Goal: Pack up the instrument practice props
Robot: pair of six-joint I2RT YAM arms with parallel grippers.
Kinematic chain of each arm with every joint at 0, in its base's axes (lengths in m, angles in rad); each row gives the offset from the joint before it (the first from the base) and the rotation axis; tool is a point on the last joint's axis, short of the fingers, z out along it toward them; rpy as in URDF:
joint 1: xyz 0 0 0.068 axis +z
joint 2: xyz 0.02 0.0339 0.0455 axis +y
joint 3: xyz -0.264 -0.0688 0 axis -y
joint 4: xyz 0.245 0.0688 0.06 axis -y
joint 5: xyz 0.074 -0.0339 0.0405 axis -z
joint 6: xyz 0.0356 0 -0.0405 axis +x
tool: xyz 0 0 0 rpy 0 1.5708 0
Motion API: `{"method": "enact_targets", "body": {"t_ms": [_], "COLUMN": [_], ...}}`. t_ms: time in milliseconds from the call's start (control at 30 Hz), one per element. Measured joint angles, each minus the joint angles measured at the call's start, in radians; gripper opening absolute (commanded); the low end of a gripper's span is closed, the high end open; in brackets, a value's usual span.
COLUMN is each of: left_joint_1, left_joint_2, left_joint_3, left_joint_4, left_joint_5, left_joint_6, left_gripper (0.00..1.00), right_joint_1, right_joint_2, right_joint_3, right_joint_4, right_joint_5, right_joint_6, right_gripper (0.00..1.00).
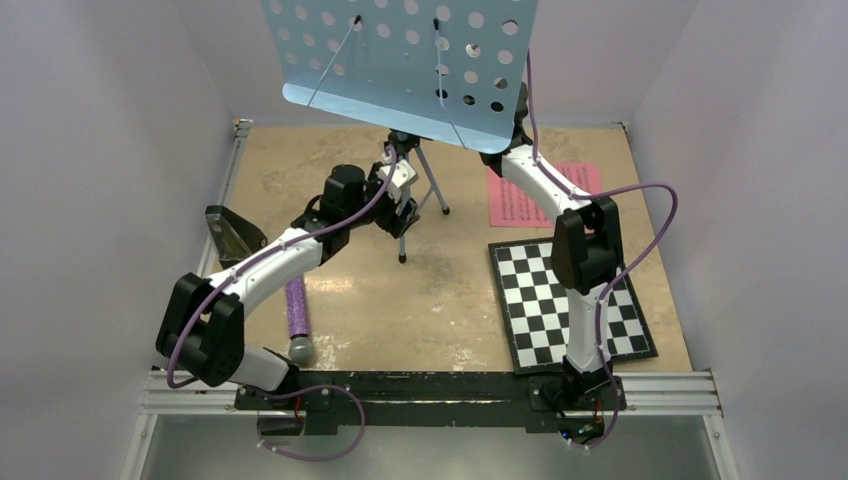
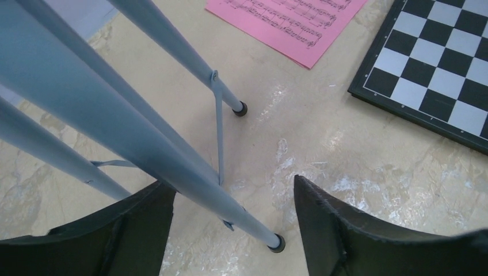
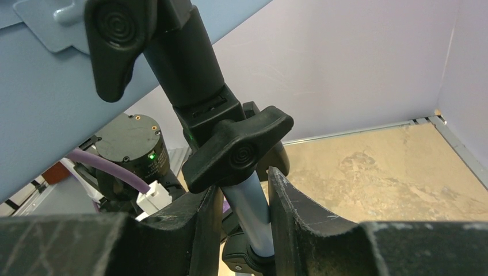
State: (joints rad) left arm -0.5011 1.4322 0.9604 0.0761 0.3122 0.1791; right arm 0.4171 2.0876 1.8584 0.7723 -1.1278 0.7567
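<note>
The light-blue perforated music stand (image 1: pixel 400 60) stands at the back middle on its tripod legs (image 1: pixel 425 190). My left gripper (image 1: pixel 404 220) is low at the tripod. In the left wrist view it (image 2: pixel 233 187) is open, with one leg (image 2: pixel 172 152) running between the jaws close to the left finger. My right gripper (image 3: pixel 246 190) is shut on the stand's pole (image 3: pixel 253 213) just below a black clamp knob (image 3: pixel 236 152); the stand's desk hides it in the top view. Pink sheet music (image 1: pixel 520 195) lies flat at the back right. The black metronome (image 1: pixel 232 232) sits at the left edge.
A black-and-white checkered board (image 1: pixel 570 300) lies at the right front beside my right arm (image 1: pixel 585 245). A purple glittery stick (image 1: pixel 297 315) lies under my left arm. Walls close in on three sides. The stand's desk overhangs the back of the table.
</note>
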Motion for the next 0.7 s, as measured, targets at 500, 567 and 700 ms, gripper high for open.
{"method": "enact_targets", "body": {"t_ms": [500, 567, 700], "left_joint_1": [0.034, 0.036, 0.036], "left_joint_2": [-0.034, -0.067, -0.136], "left_joint_3": [0.034, 0.041, 0.068], "left_joint_4": [-0.110, -0.175, -0.325], "left_joint_5": [0.053, 0.065, 0.113], "left_joint_6": [-0.101, -0.101, -0.110], "left_gripper": [0.00, 0.00, 0.00], "right_joint_1": [0.002, 0.009, 0.015], "right_joint_2": [-0.019, -0.024, -0.047], "right_joint_3": [0.012, 0.021, 0.023], "right_joint_4": [-0.084, -0.121, -0.202], "right_joint_5": [-0.039, -0.042, -0.039], "right_joint_6": [-0.020, -0.019, -0.006], "right_gripper": [0.00, 0.00, 0.00]}}
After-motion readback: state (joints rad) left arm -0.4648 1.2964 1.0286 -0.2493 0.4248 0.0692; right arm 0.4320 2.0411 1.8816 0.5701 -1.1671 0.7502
